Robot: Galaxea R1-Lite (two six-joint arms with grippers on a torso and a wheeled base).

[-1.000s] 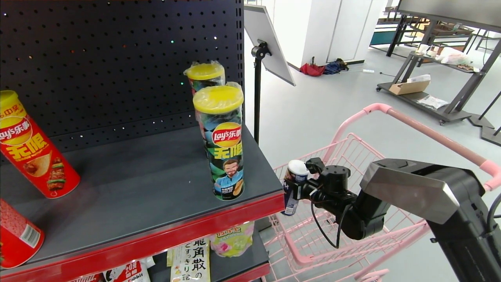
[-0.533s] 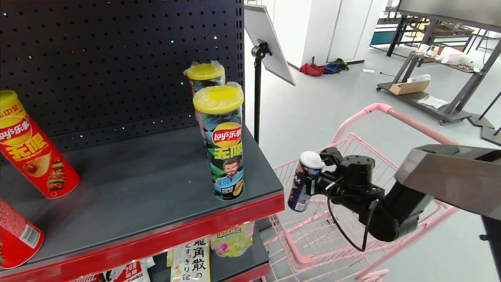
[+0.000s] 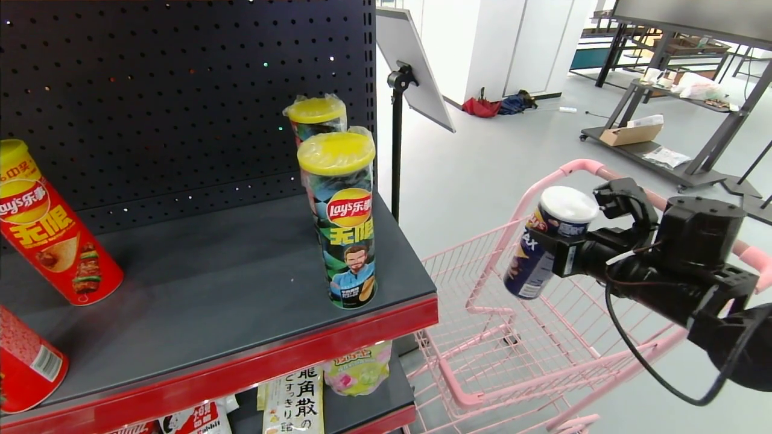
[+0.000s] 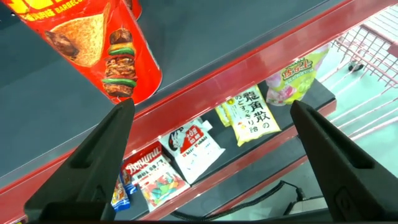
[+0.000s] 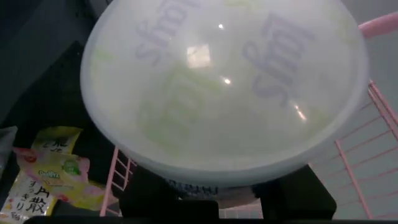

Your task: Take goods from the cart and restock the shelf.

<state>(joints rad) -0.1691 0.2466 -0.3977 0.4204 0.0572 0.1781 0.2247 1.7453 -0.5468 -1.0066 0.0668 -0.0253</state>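
Observation:
My right gripper (image 3: 573,241) is shut on a dark blue chip can (image 3: 543,247) with a white lid, held tilted in the air above the pink cart (image 3: 543,337), to the right of the shelf (image 3: 229,301). The can's translucent lid (image 5: 224,87) sits right in front of the right wrist camera. Two yellow-lidded chip cans (image 3: 341,217) stand one behind the other at the shelf's right end. A red chip can (image 3: 48,226) leans at the left. My left gripper (image 4: 211,162) is open in front of the shelf's red edge (image 4: 236,68), below a red can (image 4: 106,50).
Snack packets (image 3: 301,398) lie on the lower shelf (image 4: 249,124). A pegboard back wall (image 3: 181,90) rises behind the upper shelf. The shelf surface between the red can and the yellow-lidded cans is bare. A sign stand (image 3: 401,90) is just behind the shelf's right end.
My right gripper has lifted the blue can up out of the cart and carried it rightward, away from the shelf's edge. The cans on the shelf have not moved.

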